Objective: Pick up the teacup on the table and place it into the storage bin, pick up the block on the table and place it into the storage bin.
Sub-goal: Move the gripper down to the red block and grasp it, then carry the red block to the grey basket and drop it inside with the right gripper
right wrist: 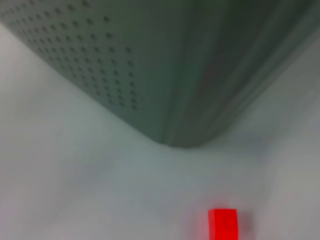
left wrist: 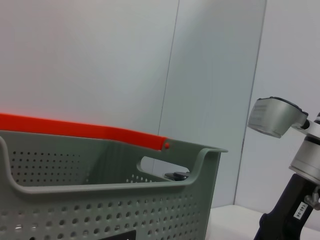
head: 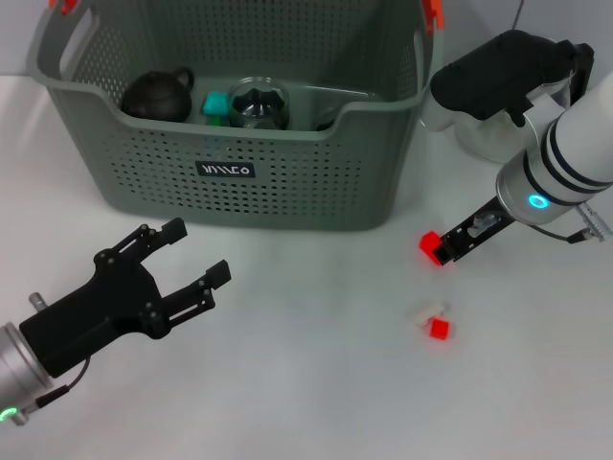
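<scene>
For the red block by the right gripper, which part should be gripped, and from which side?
Probably across two opposite flat side faces of the red block, coming from above. It lies low on the white table with bare surface around it and stands apart from the storage bin, so no wall blocks a descent. The right gripper is already right beside it. The left gripper hovers open, far off.

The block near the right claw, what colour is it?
Red; the block shows best in the head view.

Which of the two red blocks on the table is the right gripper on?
The red block nearer the storage bin, at the right gripper tips. The other red block lies apart, beside a small white piece.
</scene>
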Robot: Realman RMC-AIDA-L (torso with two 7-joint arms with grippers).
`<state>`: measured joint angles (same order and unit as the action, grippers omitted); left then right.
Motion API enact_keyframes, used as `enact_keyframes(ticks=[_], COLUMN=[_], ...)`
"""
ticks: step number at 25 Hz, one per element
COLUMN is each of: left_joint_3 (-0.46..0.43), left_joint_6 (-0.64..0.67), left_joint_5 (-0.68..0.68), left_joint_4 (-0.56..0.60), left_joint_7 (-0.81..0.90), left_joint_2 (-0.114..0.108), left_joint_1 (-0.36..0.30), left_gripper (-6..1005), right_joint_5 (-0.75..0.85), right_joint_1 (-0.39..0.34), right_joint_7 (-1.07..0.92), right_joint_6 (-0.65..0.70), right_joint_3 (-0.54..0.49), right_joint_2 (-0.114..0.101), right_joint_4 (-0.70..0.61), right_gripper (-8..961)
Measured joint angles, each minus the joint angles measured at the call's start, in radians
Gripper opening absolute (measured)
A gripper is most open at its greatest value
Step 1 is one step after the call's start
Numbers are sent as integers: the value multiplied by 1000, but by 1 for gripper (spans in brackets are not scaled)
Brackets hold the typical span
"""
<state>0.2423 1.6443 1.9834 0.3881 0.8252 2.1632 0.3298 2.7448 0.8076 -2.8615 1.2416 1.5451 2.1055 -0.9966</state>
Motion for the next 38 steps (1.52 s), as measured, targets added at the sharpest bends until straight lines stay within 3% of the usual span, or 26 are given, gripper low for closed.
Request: enact_keyframes(ticks=[14,28,34,38], left_joint_3=[0,0,0,0], left_joint_6=[0,0,0,0], left_joint_5=[0,0,0,0], left_joint_4=[0,-1,-3,-3], left_joint_7=[0,0,0,0], left_joint_2=[1,2,3,3], left_joint_1=[-3,-3,-3,-3], left_gripper=[843,843,843,843], right_joint_5=[-57,-63,-62,-61], right_joint_1=[-40,-50,-50,-57], right_joint_7=[4,6,8,4], right_joint_6=[-138,-182,-185,-181], right_joint_3=[19,27,39,38], right_joint_2=[2,1,1,1], right_joint_4=[52,87,87,73], right_gripper=[451,443,224,213])
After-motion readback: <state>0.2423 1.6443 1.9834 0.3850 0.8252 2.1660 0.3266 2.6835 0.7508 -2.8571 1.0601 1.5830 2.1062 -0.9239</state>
